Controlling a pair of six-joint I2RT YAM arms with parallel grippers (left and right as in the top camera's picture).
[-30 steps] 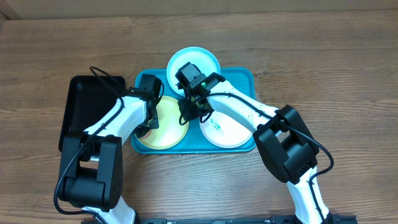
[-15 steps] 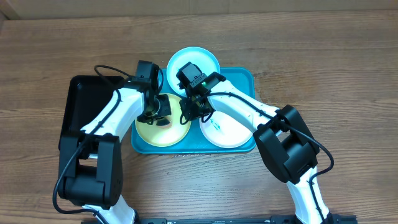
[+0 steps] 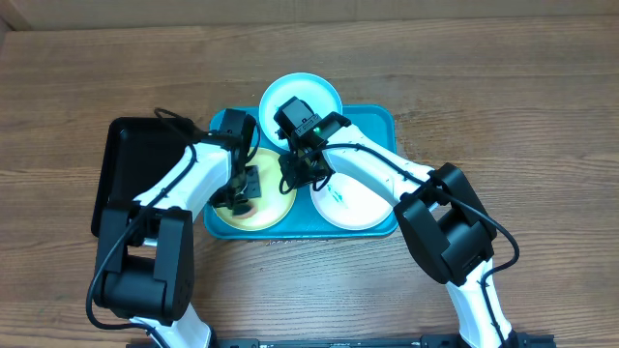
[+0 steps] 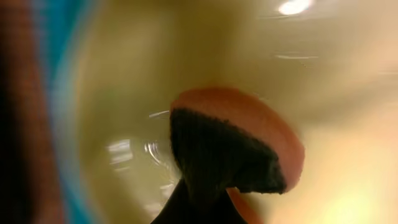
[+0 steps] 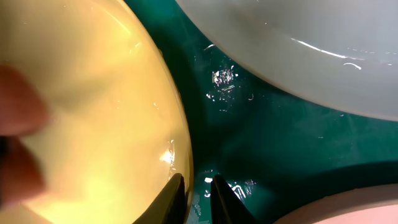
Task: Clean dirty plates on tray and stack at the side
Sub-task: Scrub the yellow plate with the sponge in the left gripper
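The tray point(image 3: 377, 121) lies in the middle of the table point(image 3: 484, 87) and holds the plates. The yellow plate point(image 3: 266, 215) sits in the tray's left half and the white plate point(image 3: 353, 205) in its right half. The blue plate point(image 3: 324, 92) rests at the tray's far side and overlaps the rim there. A black tray point(image 3: 135, 155) lies just left of the tray.

The left gripper point(image 3: 239, 198) is above the tray's left half, down on the yellow plate. Its jaws are closed on a sponge point(image 4: 230, 149) with a dark scrub face and an orange-pink back. The left wrist view is blurred, but the orange-pink back looks pressed against the yellow plate point(image 4: 348, 124).

The right gripper point(image 3: 298, 179) is over the tray's middle, at the right edge of the yellow plate point(image 5: 93, 93). Its jaws point(image 5: 196, 186) stand nearly together, with only a thin gap. They loosely straddle the plate's rim, one finger on the plate side and the other over the wet tray floor point(image 5: 261, 124).
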